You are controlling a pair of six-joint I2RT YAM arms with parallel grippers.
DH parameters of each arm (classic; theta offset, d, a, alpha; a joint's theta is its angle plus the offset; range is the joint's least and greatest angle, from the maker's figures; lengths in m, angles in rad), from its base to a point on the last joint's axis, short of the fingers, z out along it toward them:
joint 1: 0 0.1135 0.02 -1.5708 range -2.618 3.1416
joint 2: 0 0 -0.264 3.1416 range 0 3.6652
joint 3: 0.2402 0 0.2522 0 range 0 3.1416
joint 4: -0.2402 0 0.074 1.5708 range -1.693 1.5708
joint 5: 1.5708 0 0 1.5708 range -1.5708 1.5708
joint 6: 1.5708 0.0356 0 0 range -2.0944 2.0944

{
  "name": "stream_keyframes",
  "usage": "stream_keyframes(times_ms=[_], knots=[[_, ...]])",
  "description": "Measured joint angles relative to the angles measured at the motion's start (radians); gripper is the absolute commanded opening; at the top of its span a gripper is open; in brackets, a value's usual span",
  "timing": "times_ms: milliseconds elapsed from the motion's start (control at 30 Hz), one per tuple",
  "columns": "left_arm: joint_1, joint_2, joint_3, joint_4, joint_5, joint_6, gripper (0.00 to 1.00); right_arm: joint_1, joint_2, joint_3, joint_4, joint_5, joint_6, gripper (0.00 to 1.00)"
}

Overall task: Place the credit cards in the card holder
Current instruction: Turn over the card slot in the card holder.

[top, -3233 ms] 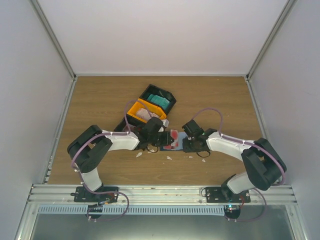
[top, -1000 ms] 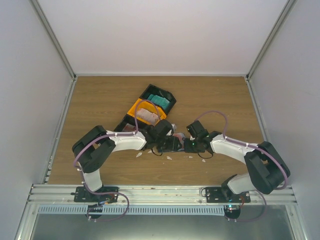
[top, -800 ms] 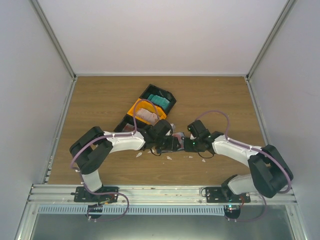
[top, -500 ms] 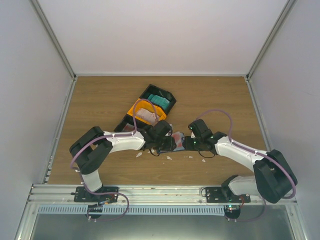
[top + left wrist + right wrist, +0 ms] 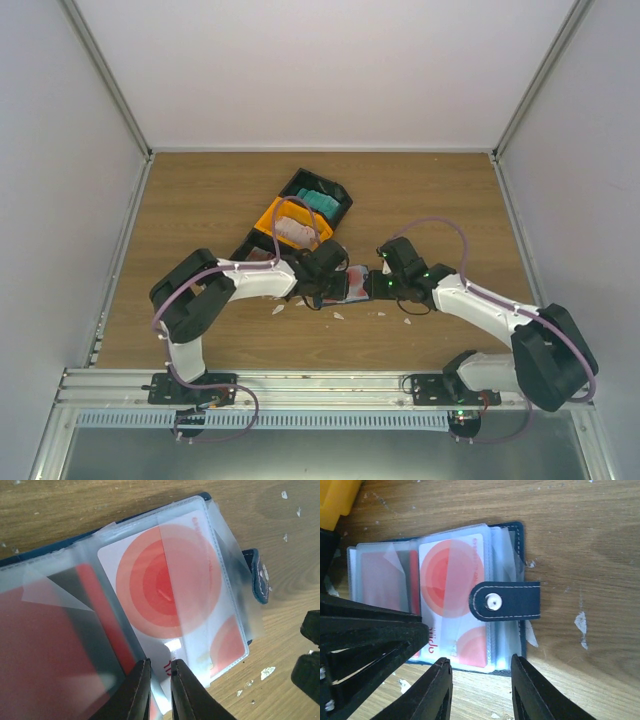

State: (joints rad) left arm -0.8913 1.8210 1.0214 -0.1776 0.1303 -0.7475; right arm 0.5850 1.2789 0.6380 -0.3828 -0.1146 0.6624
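My left gripper (image 5: 160, 677), narrowed, is closing near the white plastic card with red circles (image 5: 165, 580); my right gripper (image 5: 480, 680) gapes wide. At twelve o'clock the open navy-blue folding card holder (image 5: 520, 601) lies unheld: pushing may skid it or crumple the clear sleeve (image 5: 235, 595).

Robotics laboratory test cell. A wood-grain table (image 5: 430, 190) is enclosed at rear and both sides by plain white panels (image 5: 320, 70); an aluminium rail (image 5: 320, 382) along its near edge carries two arm bases (image 5: 190, 386).

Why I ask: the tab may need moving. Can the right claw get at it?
Probably yes: the tab lies bare just ahead of the open right claw; the left claw, closing near the holder, is aside.
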Motion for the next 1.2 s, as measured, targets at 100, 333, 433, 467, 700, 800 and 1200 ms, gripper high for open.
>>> stream_keyframes(times_ms=[100,333,433,467,700,800,1200], knots=[[0.0,0.009,0.008,0.0,-0.005,0.001,0.13,0.0,0.0,0.0,0.014,-0.019,0.0,0.34],[0.0,0.026,0.013,0.001,-0.013,0.005,0.08,-0.002,0.02,-0.008,0.064,-0.052,0.005,0.28],[0.0,0.03,0.014,0.002,-0.016,0.007,0.08,-0.002,0.042,-0.013,0.07,-0.054,0.008,0.28],[0.0,0.031,0.014,0.003,-0.016,0.007,0.08,-0.002,0.049,-0.013,0.071,-0.056,0.008,0.29],[0.0,0.037,0.015,0.011,-0.016,0.008,0.07,-0.002,0.094,-0.013,0.088,-0.067,0.008,0.3],[0.0,0.037,0.015,0.011,-0.016,0.008,0.07,-0.002,0.1,-0.013,0.096,-0.075,0.006,0.26],[0.0,0.037,0.015,0.012,-0.016,0.012,0.08,-0.002,0.121,-0.016,0.169,-0.133,0.009,0.14]])
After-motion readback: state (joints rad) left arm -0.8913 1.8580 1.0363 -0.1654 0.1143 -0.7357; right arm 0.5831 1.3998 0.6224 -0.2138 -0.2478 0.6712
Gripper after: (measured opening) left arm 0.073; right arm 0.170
